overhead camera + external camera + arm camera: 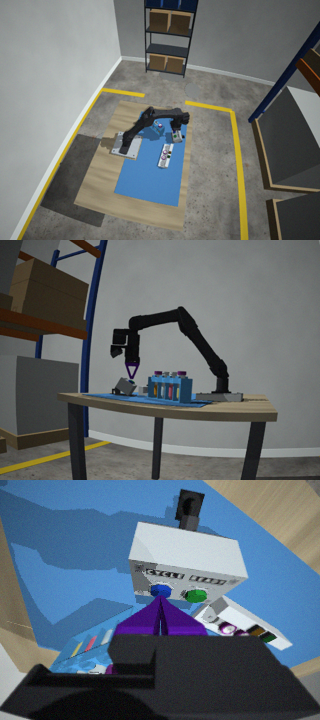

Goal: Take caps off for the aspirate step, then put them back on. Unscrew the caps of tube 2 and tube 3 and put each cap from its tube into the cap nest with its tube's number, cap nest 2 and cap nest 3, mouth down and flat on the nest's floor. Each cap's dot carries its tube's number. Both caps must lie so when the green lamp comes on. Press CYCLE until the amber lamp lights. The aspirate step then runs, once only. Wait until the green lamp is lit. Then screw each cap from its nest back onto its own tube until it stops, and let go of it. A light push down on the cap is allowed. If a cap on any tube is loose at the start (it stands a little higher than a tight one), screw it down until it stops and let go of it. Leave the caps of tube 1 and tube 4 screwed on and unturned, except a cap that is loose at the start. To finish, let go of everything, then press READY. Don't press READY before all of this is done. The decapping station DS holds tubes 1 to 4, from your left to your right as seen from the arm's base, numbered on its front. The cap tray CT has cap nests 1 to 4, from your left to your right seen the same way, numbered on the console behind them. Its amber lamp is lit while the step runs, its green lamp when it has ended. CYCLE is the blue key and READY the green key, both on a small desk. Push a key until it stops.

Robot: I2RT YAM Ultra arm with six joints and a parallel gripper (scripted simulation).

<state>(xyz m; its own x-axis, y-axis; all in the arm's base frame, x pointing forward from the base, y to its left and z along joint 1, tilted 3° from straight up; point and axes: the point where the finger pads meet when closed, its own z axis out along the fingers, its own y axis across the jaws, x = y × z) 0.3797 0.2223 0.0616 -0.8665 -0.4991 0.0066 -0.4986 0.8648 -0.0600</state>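
Pressing at the blue CYCLE key [159, 590], or just touching it, the gripper [161, 614] has its purple fingers [131, 371] clenched to a single point with nothing between them. That key sits beside the green READY key [195, 595] on the sloped face of the small desk [190, 550]. Two purple caps [163, 154] lie in the cap tray [162, 165] nearby, and the tube station [187, 392] stands on the blue mat [149, 180], its two middle tubes uncapped.

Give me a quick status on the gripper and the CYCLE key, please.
Gripper shut, empty, tips at blue CYCLE key. Two caps lying in cap tray. Nothing in the way.
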